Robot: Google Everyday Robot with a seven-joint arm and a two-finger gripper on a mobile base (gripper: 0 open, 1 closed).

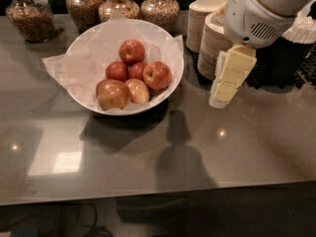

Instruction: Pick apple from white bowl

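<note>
A grey table (148, 152) is filling your view, with glass jars (160, 9) lining its far edge. The white bowl (170, 88) is sitting toward 11 o'clock, and the apple (157, 74) is lying at 3 o'clock in the pile, touching its neighbours. Your pincer (221, 97) is hanging at the bowl's 3 o'clock, apart from it, beside the beige paper bowls (207, 14). You cannot tell whether it is released or clenched.
</note>
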